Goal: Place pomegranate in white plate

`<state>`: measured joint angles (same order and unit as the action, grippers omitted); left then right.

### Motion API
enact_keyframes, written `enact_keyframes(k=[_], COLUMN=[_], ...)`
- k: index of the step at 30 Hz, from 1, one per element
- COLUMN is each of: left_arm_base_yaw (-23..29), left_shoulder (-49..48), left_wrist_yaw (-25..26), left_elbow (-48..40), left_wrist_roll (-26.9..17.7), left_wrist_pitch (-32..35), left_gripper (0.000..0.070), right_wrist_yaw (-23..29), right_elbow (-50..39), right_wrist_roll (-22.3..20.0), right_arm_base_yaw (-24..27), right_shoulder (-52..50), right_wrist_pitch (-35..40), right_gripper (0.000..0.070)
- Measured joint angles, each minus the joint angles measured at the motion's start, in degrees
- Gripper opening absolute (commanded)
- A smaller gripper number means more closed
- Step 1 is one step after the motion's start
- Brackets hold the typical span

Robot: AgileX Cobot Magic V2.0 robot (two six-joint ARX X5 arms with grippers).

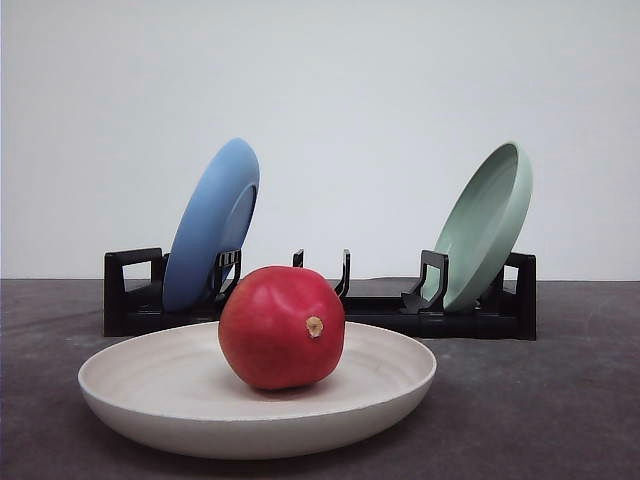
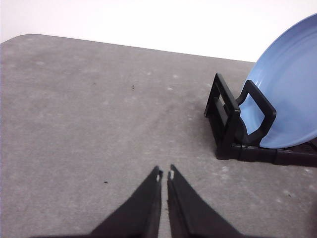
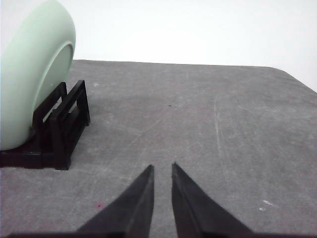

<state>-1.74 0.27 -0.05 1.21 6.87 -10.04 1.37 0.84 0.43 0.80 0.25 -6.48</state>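
In the front view the glossy red pomegranate rests inside the white plate, near its middle, with its tan nub facing the camera. The plate sits flat on the grey table close to the front edge. My left gripper hovers over bare table beside the blue plate's end of the rack, its fingertips nearly touching and holding nothing. My right gripper hovers over bare table beside the pale green plate's end, with only a narrow slit between its fingers and nothing in it.
Behind the white plate a black dish rack runs across the table. A blue plate stands tilted in its left slot and a pale green plate in its right slot. A plain white wall is behind.
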Motion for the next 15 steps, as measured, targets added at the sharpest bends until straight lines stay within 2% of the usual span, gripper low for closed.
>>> enact_keyframes(k=[15], left_arm_base_yaw=[0.00], left_shoulder=[0.00], left_wrist_yaw=[0.00], left_elbow=[0.02], left_wrist_roll=[0.00], left_wrist_pitch=[0.00], left_gripper=[0.0000], right_wrist_yaw=[0.02], right_elbow=[0.00], right_wrist_roll=[0.00], right_arm_base_yaw=[0.00], right_shoulder=[0.00], right_wrist_pitch=[0.00], right_gripper=[0.0061])
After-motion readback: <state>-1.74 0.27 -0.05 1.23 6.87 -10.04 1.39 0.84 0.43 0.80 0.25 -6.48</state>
